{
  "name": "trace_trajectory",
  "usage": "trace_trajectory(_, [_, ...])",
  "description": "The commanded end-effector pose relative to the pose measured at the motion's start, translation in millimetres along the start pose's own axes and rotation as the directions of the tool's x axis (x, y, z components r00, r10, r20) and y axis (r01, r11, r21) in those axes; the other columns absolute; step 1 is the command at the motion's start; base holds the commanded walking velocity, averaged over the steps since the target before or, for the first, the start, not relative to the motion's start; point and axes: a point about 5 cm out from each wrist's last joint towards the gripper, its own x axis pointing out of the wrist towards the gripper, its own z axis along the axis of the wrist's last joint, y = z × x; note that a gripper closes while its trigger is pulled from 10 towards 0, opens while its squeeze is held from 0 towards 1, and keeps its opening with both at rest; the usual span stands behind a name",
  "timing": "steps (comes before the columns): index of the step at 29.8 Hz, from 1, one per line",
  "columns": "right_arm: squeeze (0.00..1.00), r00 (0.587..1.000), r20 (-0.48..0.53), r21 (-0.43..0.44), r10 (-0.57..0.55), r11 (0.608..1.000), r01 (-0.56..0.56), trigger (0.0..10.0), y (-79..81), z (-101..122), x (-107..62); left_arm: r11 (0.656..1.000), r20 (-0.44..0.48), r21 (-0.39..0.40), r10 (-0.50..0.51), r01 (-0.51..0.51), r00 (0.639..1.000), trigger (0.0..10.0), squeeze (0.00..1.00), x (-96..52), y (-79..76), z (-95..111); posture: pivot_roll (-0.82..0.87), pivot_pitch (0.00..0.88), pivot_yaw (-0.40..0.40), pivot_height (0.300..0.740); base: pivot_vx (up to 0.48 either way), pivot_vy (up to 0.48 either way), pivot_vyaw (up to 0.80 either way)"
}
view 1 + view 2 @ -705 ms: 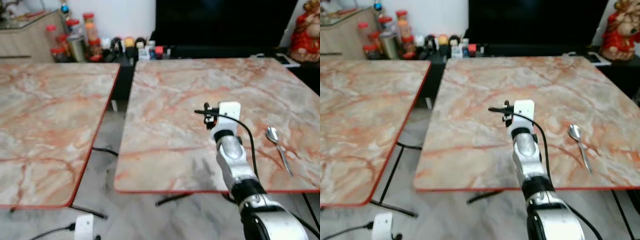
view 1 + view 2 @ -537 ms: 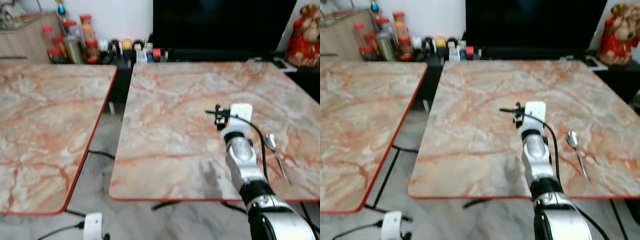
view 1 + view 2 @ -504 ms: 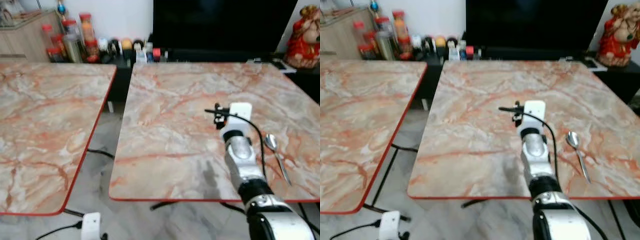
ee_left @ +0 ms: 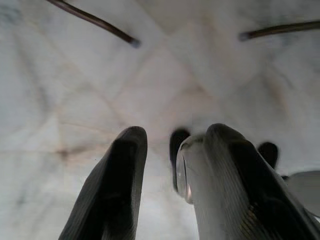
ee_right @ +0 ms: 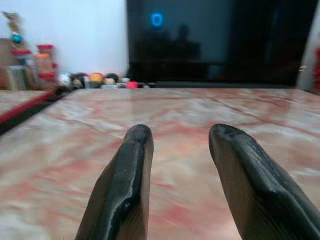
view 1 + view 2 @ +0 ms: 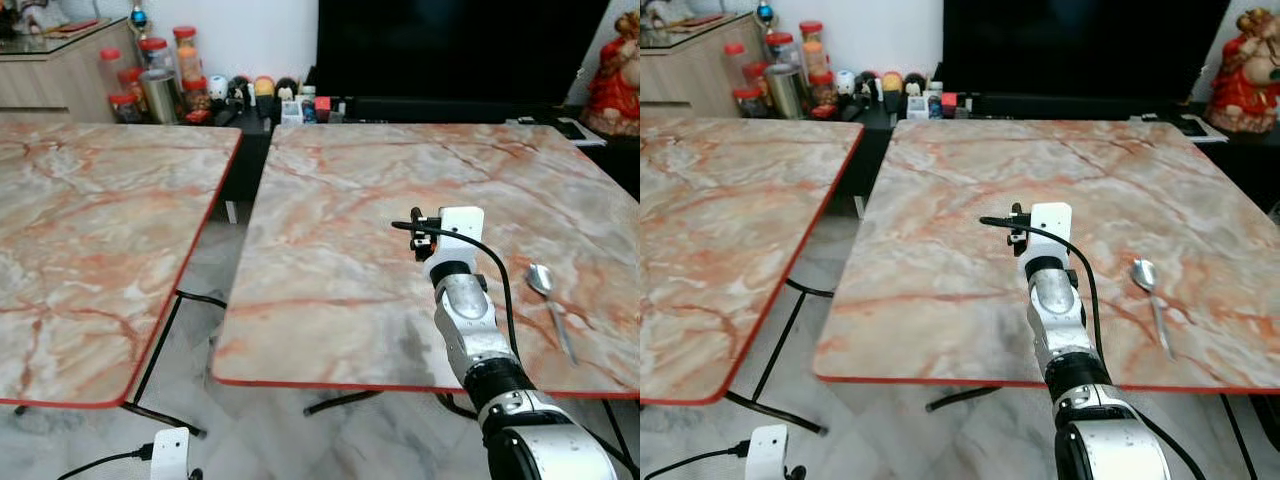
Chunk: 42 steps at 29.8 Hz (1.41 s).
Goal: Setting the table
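Note:
A metal spoon (image 6: 548,292) lies on the right marble table (image 6: 340,190) near its front right corner. My right arm reaches out over this table, its white wrist unit (image 6: 460,222) a hand's width to the left of the spoon. In the right wrist view my right gripper (image 5: 180,135) is open and empty, low over the tabletop. My left gripper (image 4: 172,135) hangs over the pale floor, open and empty.
A second marble table (image 6: 90,220) stands to the left, with a floor gap and dark table legs between. Jars and small items (image 6: 160,80) line the back. A black screen (image 6: 450,50), a red figurine (image 6: 612,70) and a phone (image 6: 572,128) are behind.
The camera has shifted a little and the picture is sharper. The right arm and the spoon keep their places on the table.

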Motion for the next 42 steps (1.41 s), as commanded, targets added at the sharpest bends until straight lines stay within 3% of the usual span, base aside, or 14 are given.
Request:
trace_trajectory(1, [0.0, 1.0, 0.011, 0.005, 0.007, 1.0, -0.007, 10.0, 3.9, 4.3, 2.3, 1.0, -0.011, 0.011, 0.007, -0.007, 1.0, 10.0, 0.0, -0.7, 3.1, -3.5, 0.06, 0.0, -0.027, 0.728, 0.0, -0.48, 0.0])
trace_trajectory(9, [0.0, 1.0, -0.003, -0.002, 0.006, 1.0, -0.006, 10.0, 3.8, 2.3, 2.1, 1.0, -0.017, 0.008, 0.014, -0.014, 1.0, 10.0, 0.0, -0.9, 6.4, -4.3, 0.06, 0.0, -0.027, 0.728, 0.0, -0.48, 0.0])
trace_trajectory(16, [0.0, 0.998, -0.067, -0.013, -0.016, 1.0, 0.016, 10.0, 1.6, -9.1, -2.2, 1.0, -0.028, -0.006, 0.015, -0.015, 0.999, 10.0, 0.0, -1.0, 6.7, -6.0, 0.06, 0.0, -0.027, 0.728, 0.0, 0.0, 0.0])
trace_trajectory(18, [0.0, 0.993, -0.111, -0.023, -0.041, 0.999, 0.039, 10.0, -1.4, -15.4, -3.9, 1.0, -0.031, -0.007, 0.015, -0.015, 0.999, 10.0, 0.0, -1.3, 7.2, -7.2, 0.06, 0.0, -0.027, 0.728, 0.0, 0.0, 0.0])
trace_trajectory(23, [0.0, 0.976, -0.215, 0.053, -0.038, 0.997, 0.05, 10.0, -0.2, -32.4, -10.1, 1.0, -0.036, -0.006, 0.014, -0.014, 0.999, 10.0, 0.0, -1.2, 7.3, -7.2, 0.06, 0.0, -0.024, 0.728, 0.0, 0.0, 0.0])
trace_trajectory(25, [0.0, 0.966, -0.257, 0.033, -0.036, 0.998, 0.045, 10.0, 1.5, -39.9, -13.2, 1.0, -0.035, -0.008, 0.015, -0.015, 0.999, 10.0, 0.0, -0.9, 7.1, -6.1, 0.06, 0.0, -0.029, 0.728, 0.0, 0.0, 0.0])
trace_trajectory(26, [0.85, 0.958, -0.286, 0.065, -0.032, 0.997, 0.053, 10.0, 2.9, -44.0, -14.8, 1.0, -0.031, -0.011, 0.015, -0.016, 0.999, 10.0, 0.0, -0.5, 7.1, -3.9, 0.07, 0.0, -0.03, 0.728, 0.0, 0.0, 0.0])
trace_trajectory(27, [0.85, 0.956, -0.293, 0.075, -0.031, 0.996, 0.055, 10.0, 3.4, -44.7, -15.1, 1.0, -0.03, -0.012, 0.016, -0.016, 0.999, 10.0, 0.0, -0.3, 7.1, -3.3, 0.07, 0.0, -0.03, 0.728, 0.0, 0.0, 0.0])
trace_trajectory(28, [1.0, 0.95, -0.312, 0.086, -0.025, 0.995, 0.054, 10.0, 4.0, -46.5, -15.5, 1.0, -0.028, -0.013, 0.016, -0.016, 0.999, 10.0, 0.0, -0.2, 7.2, -2.7, 0.07, 0.0, -0.03, 0.728, 0.0, 0.0, 0.0])
trace_trajectory(41, [1.0, 0.95, -0.309, 0.149, 0.036, 0.989, 0.011, 10.0, 11.8, -37.6, -7.9, 0.999, -0.02, -0.021, 0.024, -0.024, 1.0, 10.0, 0.0, -0.3, 9.6, -1.7, 0.07, 0.0, -0.025, 0.728, 0.0, 0.0, 0.0])
trace_trajectory(42, [0.39, 0.95, -0.311, 0.147, 0.034, 0.989, 0.012, 10.0, 11.9, -37.1, -7.3, 0.999, -0.021, -0.028, 0.027, -0.028, 0.999, 10.0, 0.0, -0.3, 10.1, -1.8, 0.07, 0.0, -0.025, 0.728, 0.0, 0.0, 0.0])
